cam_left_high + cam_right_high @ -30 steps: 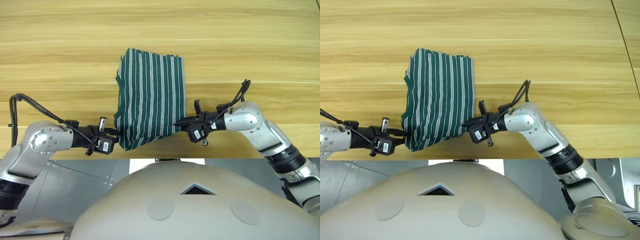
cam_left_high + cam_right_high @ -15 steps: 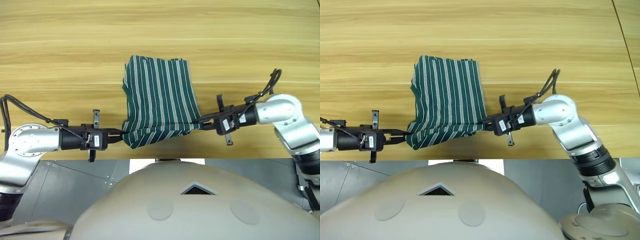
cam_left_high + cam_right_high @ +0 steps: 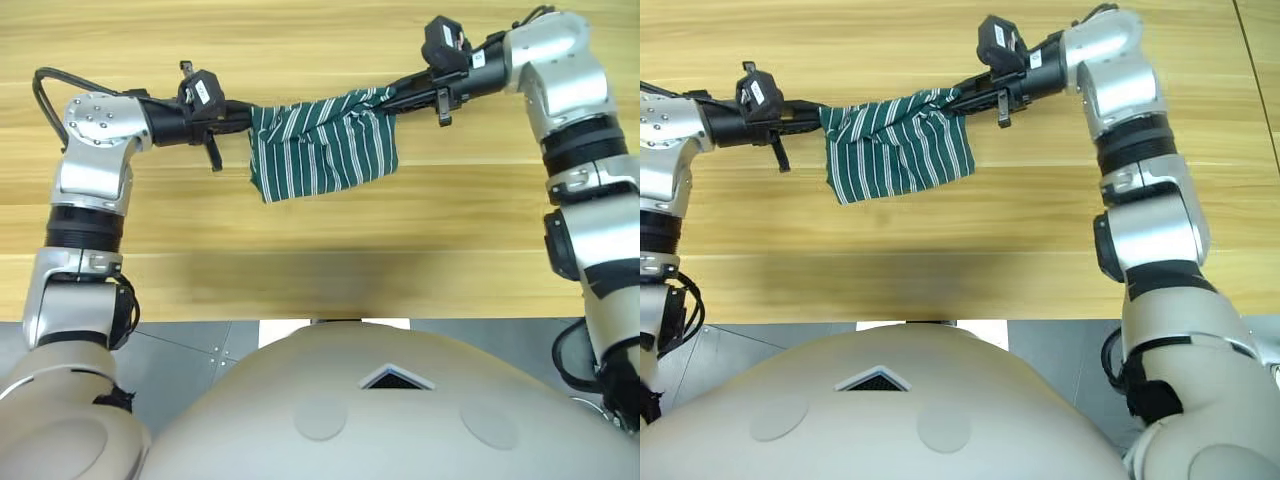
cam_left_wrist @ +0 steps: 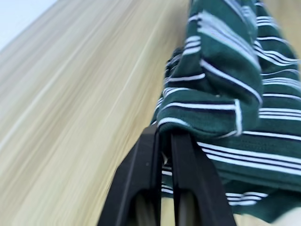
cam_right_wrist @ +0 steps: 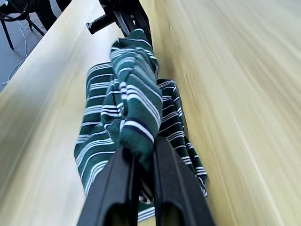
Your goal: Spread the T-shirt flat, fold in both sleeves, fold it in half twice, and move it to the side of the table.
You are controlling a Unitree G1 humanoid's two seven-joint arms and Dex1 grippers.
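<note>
Pinched shut on opposite top corners of the shirt (image 3: 322, 150) with left gripper (image 3: 247, 112) and right gripper (image 3: 391, 97). Strung taut between them above the far part of the table (image 3: 300, 250), the rest lying on the table. Probably held up so as to fold the shirt in half, near edge over far edge.

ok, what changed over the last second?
Both arms carried the gripped edge of the T-shirt away from the robot, toward the far side of the table. That edge now hangs bunched between the left end effector and the right end effector. Unchanged: both stay shut on the shirt.
</note>
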